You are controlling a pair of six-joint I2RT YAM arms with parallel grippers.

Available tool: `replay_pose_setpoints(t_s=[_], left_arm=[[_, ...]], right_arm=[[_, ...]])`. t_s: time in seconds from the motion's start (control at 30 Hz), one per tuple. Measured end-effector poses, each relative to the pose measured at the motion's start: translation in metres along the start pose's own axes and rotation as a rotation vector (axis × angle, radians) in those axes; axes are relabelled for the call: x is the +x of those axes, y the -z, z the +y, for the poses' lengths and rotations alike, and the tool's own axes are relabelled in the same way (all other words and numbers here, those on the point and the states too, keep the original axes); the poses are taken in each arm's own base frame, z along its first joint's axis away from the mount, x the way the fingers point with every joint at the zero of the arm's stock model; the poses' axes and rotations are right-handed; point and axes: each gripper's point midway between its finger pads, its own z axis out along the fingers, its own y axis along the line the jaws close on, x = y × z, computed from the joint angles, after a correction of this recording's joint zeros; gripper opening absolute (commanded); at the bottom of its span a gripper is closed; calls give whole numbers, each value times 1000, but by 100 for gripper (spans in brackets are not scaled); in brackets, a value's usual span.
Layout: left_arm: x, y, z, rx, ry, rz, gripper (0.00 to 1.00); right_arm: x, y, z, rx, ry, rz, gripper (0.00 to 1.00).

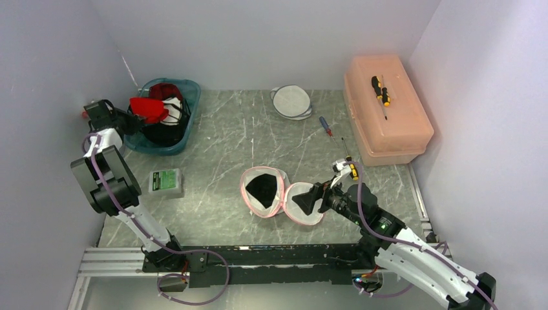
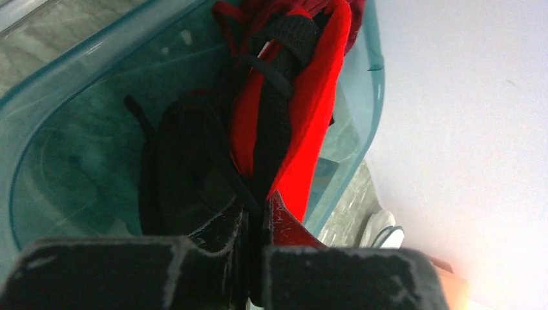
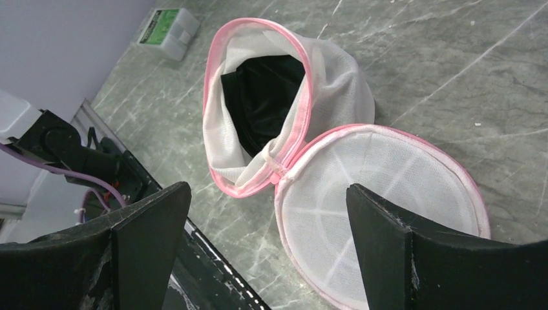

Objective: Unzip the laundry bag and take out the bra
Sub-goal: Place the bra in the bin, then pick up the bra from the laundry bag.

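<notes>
**Q:** Item one, the laundry bag (image 3: 329, 84)?
**A:** White mesh with pink trim, lying mid-table (image 1: 226, 142). It is unzipped, and its round lid (image 3: 388, 194) is flipped open flat beside it, joined at the seam. A black garment (image 3: 262, 97) is inside.

**Q:** Item two, the right gripper (image 3: 268, 194)?
**A:** Jaws spread wide, holding nothing. It is low over the table, facing the bag's mouth and lid.

**Q:** Item three, the left gripper (image 2: 255, 216)?
**A:** At the far left, over a teal tub (image 1: 191, 106). Its fingers are pinched together on a red bra (image 2: 310, 110) with black straps, which hangs into the tub above other dark clothing.

**Q:** Sundries?
**A:** One green-labelled box (image 1: 165, 181) at left. One pink toolbox (image 1: 388, 119) at far right, with two yellow-and-black screwdrivers (image 1: 381, 90) on top. Two screwdrivers on the table near it, one blue-and-red, one yellow-and-black.
</notes>
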Motion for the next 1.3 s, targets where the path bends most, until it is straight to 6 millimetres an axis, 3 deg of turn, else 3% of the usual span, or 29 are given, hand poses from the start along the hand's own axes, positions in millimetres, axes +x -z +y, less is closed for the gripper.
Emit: replay_pose_setpoints(t_s=[0.1,0.17,0.37,0.5,0.63,0.73,0.83,0.9,0.97,1.07,1.2,1.3], left_arm=[[6,-2,9,-25,0,22,48],[10,-2,12,-41,3,37,61],[20,3,28,-114,-4,74,78],[20,19,26,-149,-10,71,92],[13,49,0,-123,-53,28,94],[12,82,-38,-62,-114,-20,94],[26,112,-78,13,-189,-44,94],[50,132,-108,68,-263,-44,94],[92,154,-143,163,-350,-5,93],[175,186,-173,307,-469,127,90],[271,203,-155,349,-574,335,88],[337,202,-110,294,-652,506,88]], right_arm=[[4,-2,-2,10,6,16,95],[5,-3,-4,15,7,26,95],[2,-5,-1,14,10,30,96],[-4,-5,3,10,11,21,97],[-16,-4,8,9,12,0,98],[-27,-2,10,20,18,-22,97],[-35,-1,10,35,19,-37,97],[-39,-2,11,41,18,-43,94],[-41,-5,12,46,18,-34,91],[-37,-14,13,55,18,14,87],[-27,-39,21,55,19,127,83],[-14,-60,31,49,33,215,82]])
